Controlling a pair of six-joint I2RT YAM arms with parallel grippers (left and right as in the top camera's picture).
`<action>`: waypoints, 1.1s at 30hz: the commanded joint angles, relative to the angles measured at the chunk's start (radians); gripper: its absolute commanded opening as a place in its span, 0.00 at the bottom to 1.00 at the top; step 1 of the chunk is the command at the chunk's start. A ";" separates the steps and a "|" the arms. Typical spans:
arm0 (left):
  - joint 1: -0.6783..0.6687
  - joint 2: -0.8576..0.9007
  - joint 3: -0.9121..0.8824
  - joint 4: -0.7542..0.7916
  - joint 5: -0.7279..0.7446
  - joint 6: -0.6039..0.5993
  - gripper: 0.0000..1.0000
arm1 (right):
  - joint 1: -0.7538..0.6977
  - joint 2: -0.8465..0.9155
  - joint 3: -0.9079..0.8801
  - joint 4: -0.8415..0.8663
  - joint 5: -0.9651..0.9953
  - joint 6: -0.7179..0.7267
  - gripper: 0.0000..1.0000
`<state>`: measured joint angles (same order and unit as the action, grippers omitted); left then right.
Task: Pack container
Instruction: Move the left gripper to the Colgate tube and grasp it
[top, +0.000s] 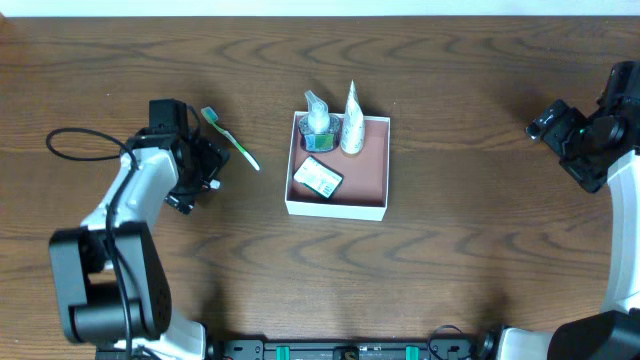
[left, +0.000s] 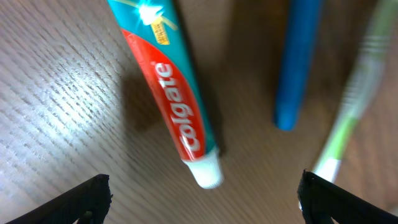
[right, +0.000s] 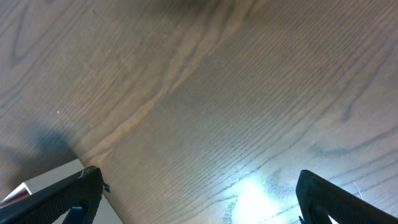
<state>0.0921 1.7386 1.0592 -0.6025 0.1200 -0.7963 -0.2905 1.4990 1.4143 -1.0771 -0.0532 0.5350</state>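
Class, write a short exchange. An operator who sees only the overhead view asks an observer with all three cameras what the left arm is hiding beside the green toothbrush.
Operator: What lies under the left tool?
Observer: A Colgate toothpaste tube, lying flat on the table.
Operator: Is anything else down there?
Observer: A blue stick-like item lies between that tube and the green toothbrush.
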 joint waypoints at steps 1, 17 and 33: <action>0.023 0.062 0.064 -0.037 0.036 0.044 0.97 | -0.004 0.006 0.009 0.000 -0.004 0.014 0.99; 0.084 0.158 0.095 -0.090 0.030 0.135 0.92 | -0.004 0.006 0.009 0.000 -0.004 0.014 0.99; 0.084 0.158 0.095 -0.123 0.023 0.251 0.48 | -0.004 0.006 0.009 0.000 -0.004 0.014 0.99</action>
<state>0.1703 1.8786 1.1393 -0.7189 0.1509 -0.5777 -0.2905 1.4990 1.4143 -1.0771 -0.0536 0.5373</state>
